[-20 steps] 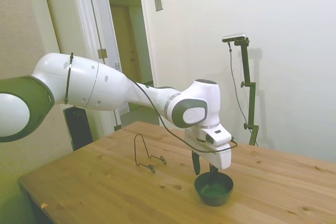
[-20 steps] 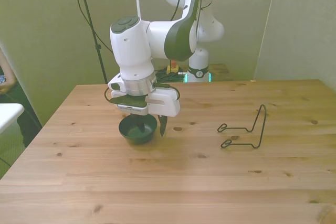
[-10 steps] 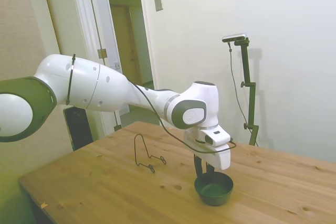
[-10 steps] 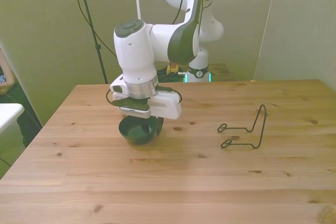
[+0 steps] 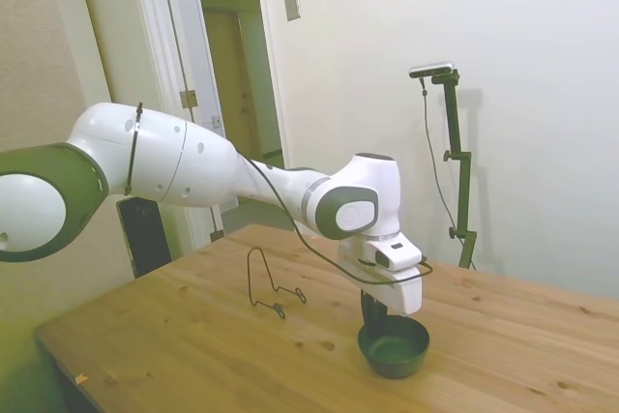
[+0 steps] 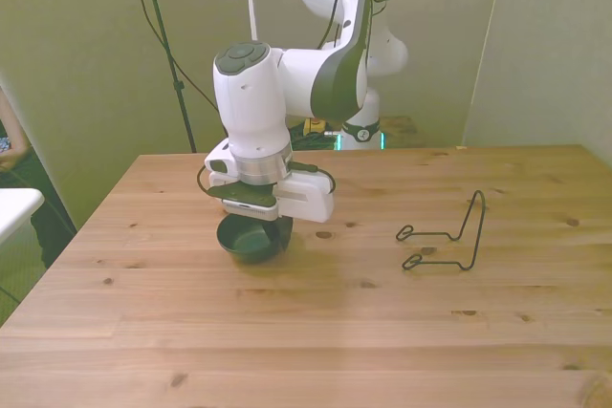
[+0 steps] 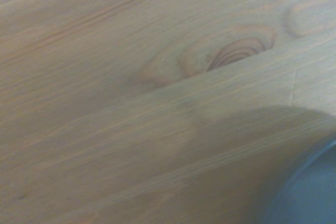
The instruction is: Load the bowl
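White casing of the gripper (image 5: 375, 310) is seen low over the bowl (image 5: 394, 346), with dark fingers reaching down at the bowl's rim on the arm's side. How far they are parted cannot be told — in the front view the gripper (image 6: 277, 226) is hidden behind its own housing, which also covers the bowl's (image 6: 252, 240) far rim. Only 1 blurred dark edge of the bowl (image 7: 310, 192) is caught by the wrist view, beside a knot in the wooden table (image 7: 131, 103). Well apart, toward the front view's right, a thin wire rack (image 6: 447, 236) stands on the table (image 6: 316, 332) — unobstructed.
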Robot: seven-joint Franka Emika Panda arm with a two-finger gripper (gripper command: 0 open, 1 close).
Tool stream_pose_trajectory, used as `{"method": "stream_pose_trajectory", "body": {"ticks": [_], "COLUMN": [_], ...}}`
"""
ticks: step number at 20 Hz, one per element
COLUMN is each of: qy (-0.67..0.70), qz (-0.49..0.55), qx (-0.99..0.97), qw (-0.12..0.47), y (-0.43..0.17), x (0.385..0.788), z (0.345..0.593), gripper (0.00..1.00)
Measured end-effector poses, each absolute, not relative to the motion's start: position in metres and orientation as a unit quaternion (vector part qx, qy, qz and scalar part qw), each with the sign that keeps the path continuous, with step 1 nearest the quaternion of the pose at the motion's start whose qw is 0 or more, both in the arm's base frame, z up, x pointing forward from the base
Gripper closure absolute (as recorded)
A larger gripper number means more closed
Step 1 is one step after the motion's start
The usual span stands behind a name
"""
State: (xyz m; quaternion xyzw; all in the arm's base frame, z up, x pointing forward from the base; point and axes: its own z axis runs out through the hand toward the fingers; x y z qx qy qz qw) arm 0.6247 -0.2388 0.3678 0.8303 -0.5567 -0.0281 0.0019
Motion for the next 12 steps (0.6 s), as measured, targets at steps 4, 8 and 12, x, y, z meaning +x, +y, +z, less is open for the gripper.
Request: {"method": "stream_pose_trajectory", "body": {"ticks": [4, 8, 12], "qy": [-0.527, -0.484, -0.453], "qz": [-0.021, -0.016, -0.031], "qx": [0.848, 0.863, 0.861], "qw": [-0.052, -0.142, -0.230], "y": [-0.231, -0.215, -0.198], "x": [0.626, 0.615, 0.594], "z": [0.385, 0.408, 0.423], "gripper": [1.00, 1.00, 1.00]}}
